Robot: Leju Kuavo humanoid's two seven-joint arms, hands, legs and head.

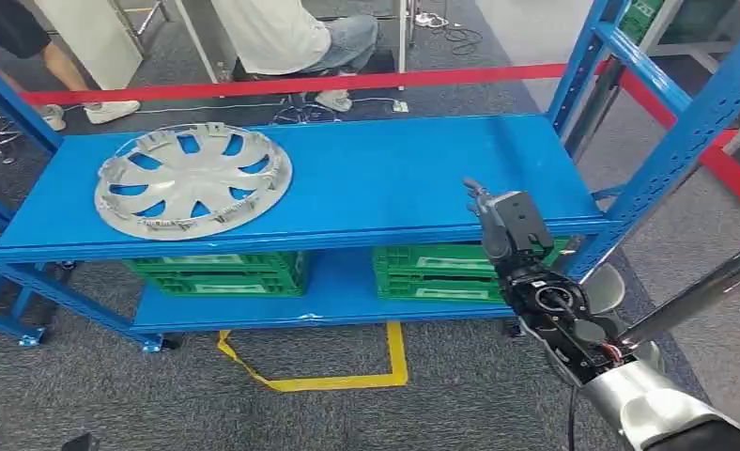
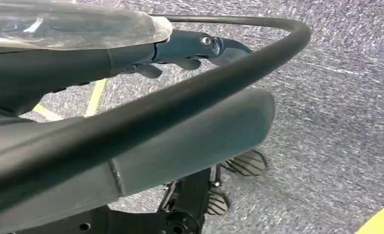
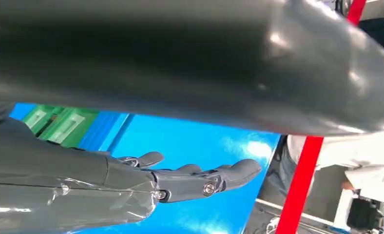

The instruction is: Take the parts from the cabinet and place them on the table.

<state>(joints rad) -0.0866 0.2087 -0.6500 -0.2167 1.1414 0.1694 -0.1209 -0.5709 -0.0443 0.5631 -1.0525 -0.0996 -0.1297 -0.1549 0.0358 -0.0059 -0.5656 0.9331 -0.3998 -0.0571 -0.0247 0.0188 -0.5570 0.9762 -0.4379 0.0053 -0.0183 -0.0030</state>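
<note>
Shelf [image 1: 394, 178]: hubcap [image 1: 192, 178] far from fingers [image 1: 479, 199]

Top shelf [image 1: 366, 188]: wheel cover [image 1: 192, 178] lies at its left end.
Lower shelf [image 1: 338, 296]: four crates, left stack of two and right stack of two.
Right hand [image 1: 507, 225]: at the top shelf's right front edge.
Behind the rack: barrier tape [image 1: 291, 86], people beyond it.

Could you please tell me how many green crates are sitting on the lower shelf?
4: two stacked green crates lie under the wheel cover, the other two beside the right hand, which partly hides them. More may be hidden.
</note>
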